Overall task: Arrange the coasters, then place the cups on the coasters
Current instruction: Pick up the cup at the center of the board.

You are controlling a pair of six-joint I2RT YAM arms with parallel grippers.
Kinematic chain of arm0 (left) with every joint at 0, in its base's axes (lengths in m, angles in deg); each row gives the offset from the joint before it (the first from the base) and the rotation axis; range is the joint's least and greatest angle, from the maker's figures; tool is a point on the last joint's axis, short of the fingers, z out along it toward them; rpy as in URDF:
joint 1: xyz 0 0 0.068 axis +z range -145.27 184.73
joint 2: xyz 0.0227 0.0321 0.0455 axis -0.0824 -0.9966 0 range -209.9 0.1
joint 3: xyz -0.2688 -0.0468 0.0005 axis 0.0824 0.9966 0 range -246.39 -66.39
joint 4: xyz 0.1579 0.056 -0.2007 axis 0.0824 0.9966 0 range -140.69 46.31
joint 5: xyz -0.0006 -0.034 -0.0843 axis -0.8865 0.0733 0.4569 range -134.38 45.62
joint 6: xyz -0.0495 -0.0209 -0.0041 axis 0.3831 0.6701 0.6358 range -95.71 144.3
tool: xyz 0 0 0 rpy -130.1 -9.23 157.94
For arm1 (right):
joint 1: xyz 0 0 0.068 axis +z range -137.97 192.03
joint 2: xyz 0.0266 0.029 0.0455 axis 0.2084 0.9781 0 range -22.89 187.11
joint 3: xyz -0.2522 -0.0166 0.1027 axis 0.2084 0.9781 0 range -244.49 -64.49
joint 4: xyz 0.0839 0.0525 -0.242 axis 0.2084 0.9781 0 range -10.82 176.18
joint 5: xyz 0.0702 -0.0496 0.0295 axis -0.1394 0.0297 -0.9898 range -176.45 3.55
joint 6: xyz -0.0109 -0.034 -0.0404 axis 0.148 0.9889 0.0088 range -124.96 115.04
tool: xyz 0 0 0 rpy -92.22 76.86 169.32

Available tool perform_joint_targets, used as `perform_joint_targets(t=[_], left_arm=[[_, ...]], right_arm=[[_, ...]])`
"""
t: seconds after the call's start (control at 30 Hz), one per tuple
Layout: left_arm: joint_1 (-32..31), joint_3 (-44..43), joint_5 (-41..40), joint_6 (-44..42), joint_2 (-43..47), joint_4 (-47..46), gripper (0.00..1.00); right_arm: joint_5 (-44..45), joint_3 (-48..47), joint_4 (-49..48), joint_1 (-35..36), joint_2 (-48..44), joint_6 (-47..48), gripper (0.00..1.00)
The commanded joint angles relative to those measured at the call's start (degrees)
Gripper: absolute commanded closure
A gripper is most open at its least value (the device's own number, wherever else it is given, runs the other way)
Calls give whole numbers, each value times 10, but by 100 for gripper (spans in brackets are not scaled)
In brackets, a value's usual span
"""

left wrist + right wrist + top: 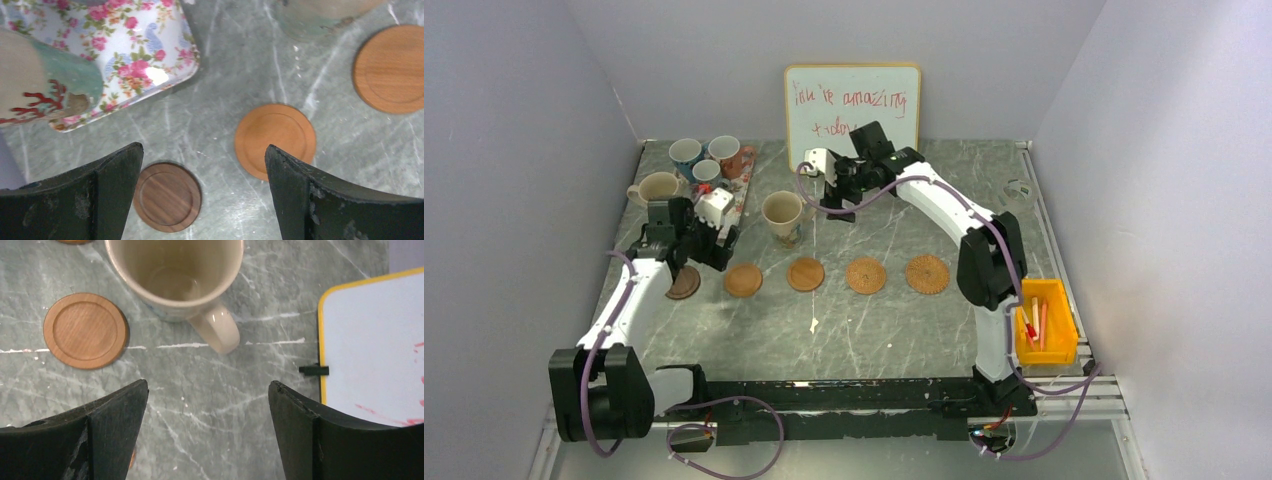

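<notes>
From above, five coasters [805, 274] lie in a row, arranging seemingly done, yet all are bare, the cream cup [782, 213] standing just beyond; left wrist: left gripper [204, 155] spread, empty above the dark coaster [167, 196]; right wrist: right gripper [207, 387] spread, empty near that cup.

**Veined stone, wood grain and glaze**

The table [240, 65] is showing a smooth, grey-green marble look with white veins. The dark brown coaster [167, 196] is displaying matt wood grain; the tan coaster [275, 140] to its right is looking smoother. The cream mug [175, 275] is gleaming like glazed ceramic. The floral tray [150, 50] is catching glare. On the left gripper [204, 152] the fingers [345, 200] are looking matt black and scuffed.
</notes>
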Motion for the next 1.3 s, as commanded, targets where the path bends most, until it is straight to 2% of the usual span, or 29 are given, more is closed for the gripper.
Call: perform_joint_targets(t=[0.0, 0.13, 0.3, 0.4, 0.57, 0.77, 1.07, 1.27], left_arm=[[0, 29, 38, -20, 54, -36, 4], [2, 49, 39, -20, 94, -45, 4], [4, 55, 48, -17, 97, -51, 4], [4, 60, 53, -15, 94, -57, 4], [4, 62, 55, -17, 88, -61, 4], [4, 65, 60, -17, 97, -65, 4], [4, 68, 65, -20, 103, -65, 4], [5, 69, 69, -20, 101, -65, 4]], right_arm=[[-84, -70, 21, -2, 36, 19, 7], [-124, -92, 19, -2, 52, 37, 6], [-157, -219, 140, -3, 133, 75, 8], [-177, -250, 160, -1, 159, 82, 9], [-163, -317, 187, 5, 204, 78, 9], [-145, -352, 207, 15, 234, 81, 9], [-152, -487, 293, 37, 322, 79, 13], [-146, -494, 319, 44, 331, 84, 17]])
